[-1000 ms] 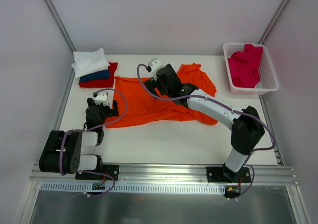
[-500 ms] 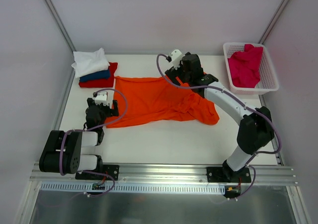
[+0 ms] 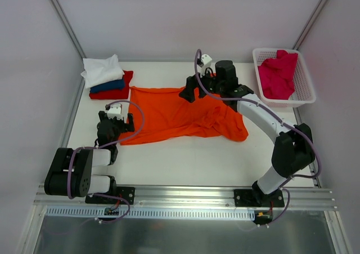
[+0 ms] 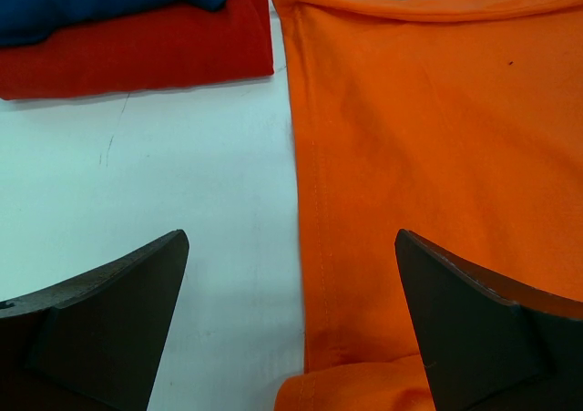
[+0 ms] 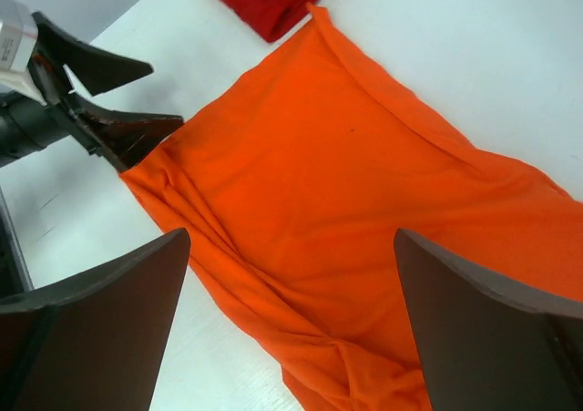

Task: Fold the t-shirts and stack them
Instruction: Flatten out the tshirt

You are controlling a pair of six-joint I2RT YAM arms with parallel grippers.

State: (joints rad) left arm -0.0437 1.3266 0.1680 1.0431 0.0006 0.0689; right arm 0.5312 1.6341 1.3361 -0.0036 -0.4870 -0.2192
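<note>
A big orange t-shirt lies on the white tabletop, in the middle. Its left part is spread out flat. Its right part is bunched up and wrinkly.

The left gripper is at the left edge of the orange t-shirt, low and close to the tabletop. It is wide open and has nothing in it. One finger is over the bare tabletop and the other is over the orange cloth.

The right gripper is up in the air above the far edge of the orange t-shirt. It is wide open too, and it holds nothing.

In the far left corner there is a small pile of folded t-shirts. The white t-shirt is on top, the dark blue t-shirt is in the middle, and the red t-shirt is at the bottom.

In the far right corner stands a white basket. A pink t-shirt lies crumpled up inside it.
</note>
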